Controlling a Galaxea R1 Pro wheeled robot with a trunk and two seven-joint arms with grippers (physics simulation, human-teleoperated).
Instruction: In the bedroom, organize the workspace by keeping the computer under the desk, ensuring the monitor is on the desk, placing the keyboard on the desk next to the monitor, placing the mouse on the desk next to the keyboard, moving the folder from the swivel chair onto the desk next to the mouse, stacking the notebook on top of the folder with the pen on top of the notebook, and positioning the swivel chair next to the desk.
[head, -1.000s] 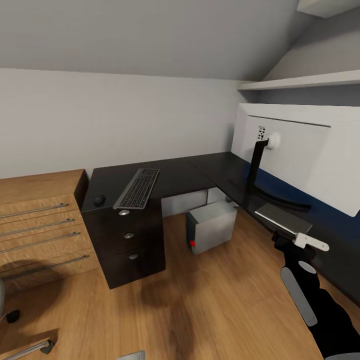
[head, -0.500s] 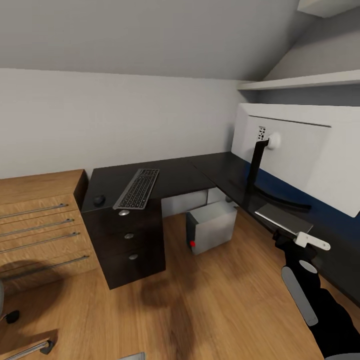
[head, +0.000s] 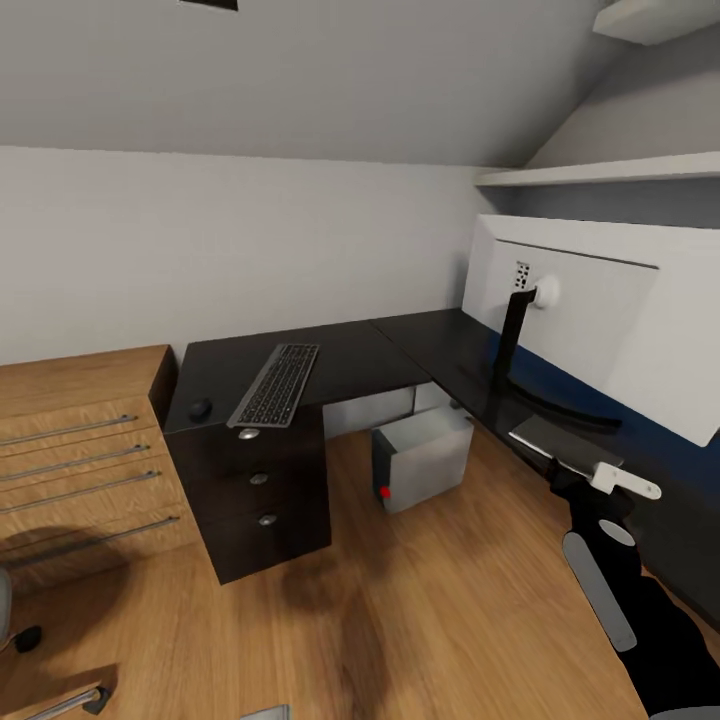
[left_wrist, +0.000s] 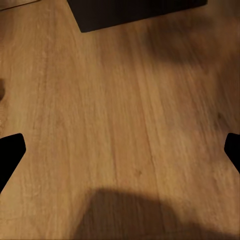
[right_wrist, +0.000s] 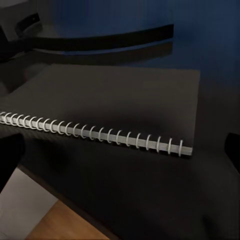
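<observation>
Item: notebook (right_wrist: 115, 102). Location: on the desk (head: 340, 360), at its near edge, just in front of the monitor's (head: 590, 320) curved base. It lies directly ahead of my right gripper (head: 590, 485), close by; my left gripper (left_wrist: 120, 150) hangs over bare floor, well apart from it, so the right arm is the nearer.

Long axis: the spiral-bound edge runs across my line of approach and faces me.

Appearance: thin, dark grey-black cover, 1 row of white wire rings.

Tool state: both grippers spread wide, nothing between the fingers.
</observation>
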